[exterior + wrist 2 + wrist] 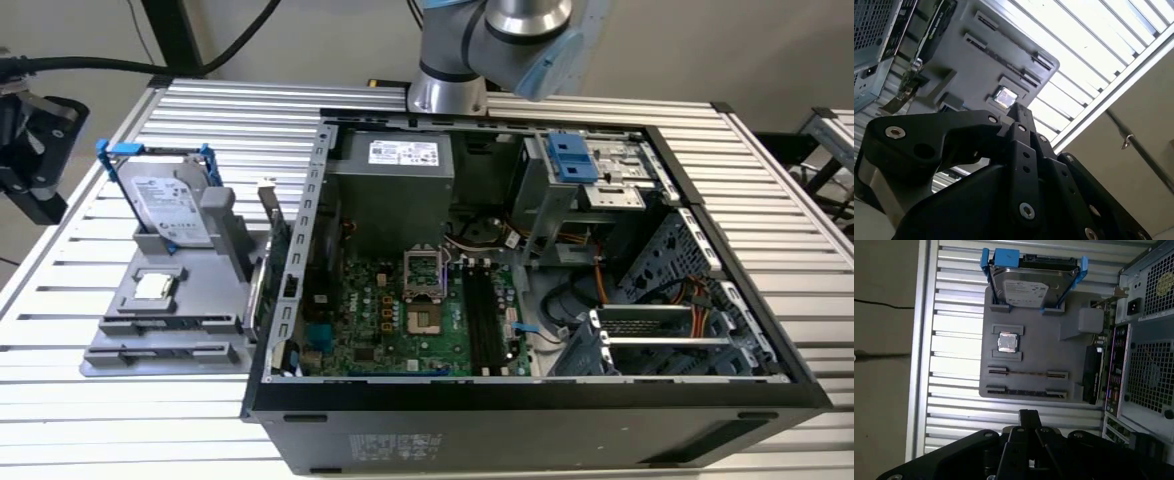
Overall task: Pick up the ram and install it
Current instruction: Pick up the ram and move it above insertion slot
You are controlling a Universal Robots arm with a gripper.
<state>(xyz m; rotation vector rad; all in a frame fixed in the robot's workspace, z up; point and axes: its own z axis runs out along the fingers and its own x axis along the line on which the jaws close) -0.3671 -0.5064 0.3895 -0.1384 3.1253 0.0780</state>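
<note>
Slatted aluminium makes up the desk (227, 110). An open computer case (534, 400) lies on its side there, and a grey tray (1044, 350) sits just beside it on the exterior view's left. A hard drive (1026, 287) in a blue frame stands at one end of the tray. A processor chip (1007, 342) sits near the middle, and beyond it run two long cradles.

The ram (1026, 391) rests in the cradle farthest from the drive. It is a long dark strip with a row of small chips, each end tucked into a grey end block. The neighbouring cradle shows a thin brownish line, perhaps a second stick seen on edge; I cannot tell.

My hand (1028, 414) hangs over the desk just off the tray's ram side, apart from the stick. Its fingers are pinched together with nothing between them.

I judge the ram to be very light and stiff along its length. It is thin enough that bending or twisting would hurt it. Its faces look smooth, and the chips and contact edge are the delicate parts.

The place to take hold is mid-length, where the span between the end blocks is free. I would pinch across the thickness and keep off the contacts. Caught off-centre, it could tilt or slip in my pads. The memory slots (487, 320) inside the case are well apart from it.
</note>
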